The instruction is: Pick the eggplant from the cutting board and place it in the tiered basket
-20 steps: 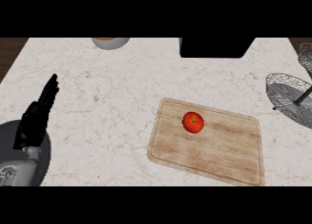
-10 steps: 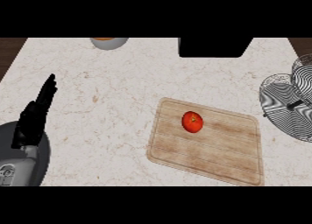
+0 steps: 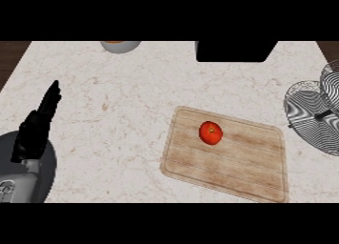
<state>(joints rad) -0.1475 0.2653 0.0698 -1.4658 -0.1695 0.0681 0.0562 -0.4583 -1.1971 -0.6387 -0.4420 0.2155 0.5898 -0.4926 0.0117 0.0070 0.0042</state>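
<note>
Marble surface (image 3: 130, 95) spreads wide and bare between the left hand (image 3: 37, 128) and everything else. That hand rests near the view's left edge, fingers straight and together, pointing away from the robot and holding nothing; the right hand does not show. Well to the right of the hand lies a wooden cutting board (image 3: 232, 159), tilted a little, its near corner close to the view's lower edge. On the board's far left part sits 1 small round red-orange item (image 3: 211, 132), which looks more like a tomato than an eggplant. Farther right again, past a strip of open surface beside the board, the wire tiered basket (image 3: 324, 116) stands at the view's right edge, partly cut off. Far ahead of the hand, a grey bowl (image 3: 120, 45) and a black block (image 3: 235, 51) sit along the surface's far edge.
</note>
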